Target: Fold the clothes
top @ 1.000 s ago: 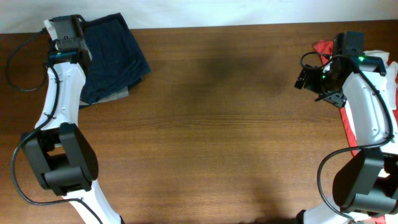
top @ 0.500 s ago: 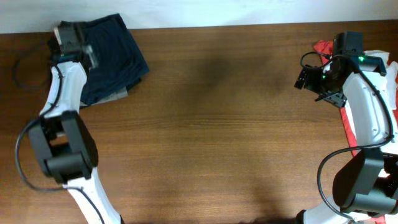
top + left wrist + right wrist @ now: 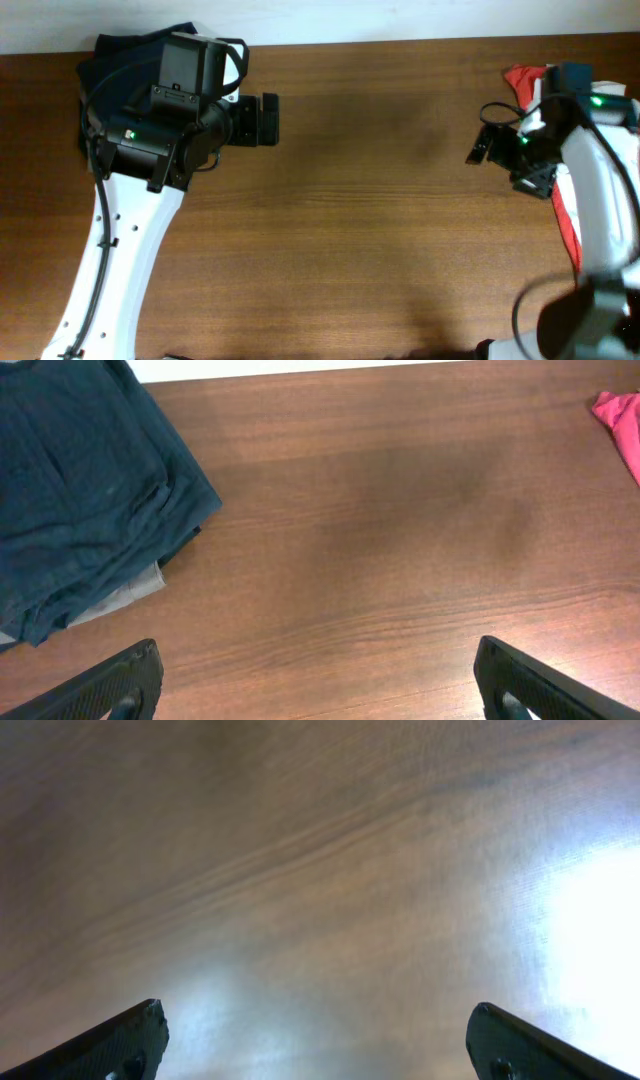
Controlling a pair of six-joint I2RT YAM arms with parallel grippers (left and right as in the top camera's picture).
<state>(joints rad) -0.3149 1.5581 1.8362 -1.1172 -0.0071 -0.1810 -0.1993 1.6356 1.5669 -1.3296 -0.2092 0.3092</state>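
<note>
Folded navy-blue shorts lie in a stack at the table's back left corner, with a grey-khaki garment peeking out from under them. In the overhead view my raised left arm covers most of the navy shorts. My left gripper hangs open to the right of the stack, above bare wood, holding nothing; in its wrist view the left gripper frames table, with the navy shorts at the left and a bit of the red garment at the top right. A red garment lies at the far right. My right gripper is open and empty just left of it, over bare table.
The wooden table stretches between the two arms. A white garment lies by the red one at the right edge, and a red strip runs down beside my right arm. The table's back edge meets a white wall.
My left gripper has let go of the navy shorts and opened, and the arm has risen and swung right off the stack. The right arm shifted slightly and stayed open.
</note>
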